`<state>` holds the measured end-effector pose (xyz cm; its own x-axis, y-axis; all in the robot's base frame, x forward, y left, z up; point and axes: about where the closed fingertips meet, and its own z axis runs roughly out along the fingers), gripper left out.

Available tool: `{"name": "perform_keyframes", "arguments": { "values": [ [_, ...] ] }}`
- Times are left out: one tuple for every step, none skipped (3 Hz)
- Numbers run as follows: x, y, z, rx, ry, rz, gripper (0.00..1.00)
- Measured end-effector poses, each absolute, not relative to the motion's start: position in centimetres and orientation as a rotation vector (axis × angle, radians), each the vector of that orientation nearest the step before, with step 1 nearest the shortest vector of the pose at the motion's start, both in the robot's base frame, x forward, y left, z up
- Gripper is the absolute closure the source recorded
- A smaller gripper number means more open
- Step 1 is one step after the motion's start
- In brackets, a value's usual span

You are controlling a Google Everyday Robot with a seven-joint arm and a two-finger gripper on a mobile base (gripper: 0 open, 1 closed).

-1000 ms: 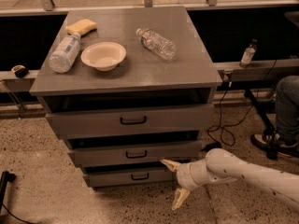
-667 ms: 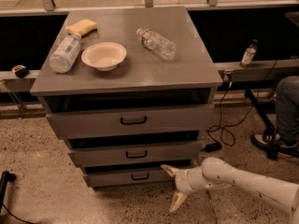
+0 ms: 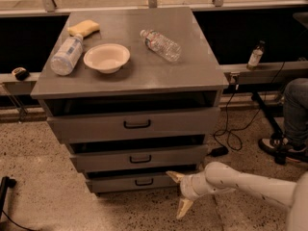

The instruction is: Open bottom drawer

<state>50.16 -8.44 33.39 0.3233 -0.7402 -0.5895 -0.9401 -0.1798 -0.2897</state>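
The grey metal table (image 3: 192, 69) has three drawers stacked in its front. On its top are a cream bowl (image 3: 107, 57), a clear plastic bottle (image 3: 161, 44) lying on its side, a second bottle (image 3: 66, 56) lying near the left edge and a yellow sponge (image 3: 83, 28) at the back. None of these bear on the job. They sit well above the work, so the arm (image 3: 250, 183) comes in low from the right, close to the speckled floor, probably to meet the lowest front head-on.

The bottom drawer (image 3: 118, 183) is the lowest of the three, under the middle drawer (image 3: 106, 160) and the top drawer (image 3: 91, 127). Its small black loop handle (image 3: 144, 182) sits at centre. A dark gap shows above its front, but it looks little or not at all pulled out, so I judge the opening not yet done.

The claw (image 3: 179, 192) hangs just off the right end of that drawer front. Its two pale fingers are spread wide, one pointing up toward the drawer's right corner, the other down toward the floor. It holds nothing. Whether the upper tip touches the front is hard to tell, and it is clearly short of the handle, which lies to its left. Reaching the loop likely calls for a move leftward before the fingers draw together.
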Motion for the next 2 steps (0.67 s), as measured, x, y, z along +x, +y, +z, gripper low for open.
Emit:
{"name": "perform_keyframes", "arguments": {
  "values": [
    [51.5, -10.2, 28.8, -2.117, 1.501, 0.385, 0.00],
    [53.2, -12.2, 25.2, -2.182, 1.530, 0.355, 0.00]
  ]
}}
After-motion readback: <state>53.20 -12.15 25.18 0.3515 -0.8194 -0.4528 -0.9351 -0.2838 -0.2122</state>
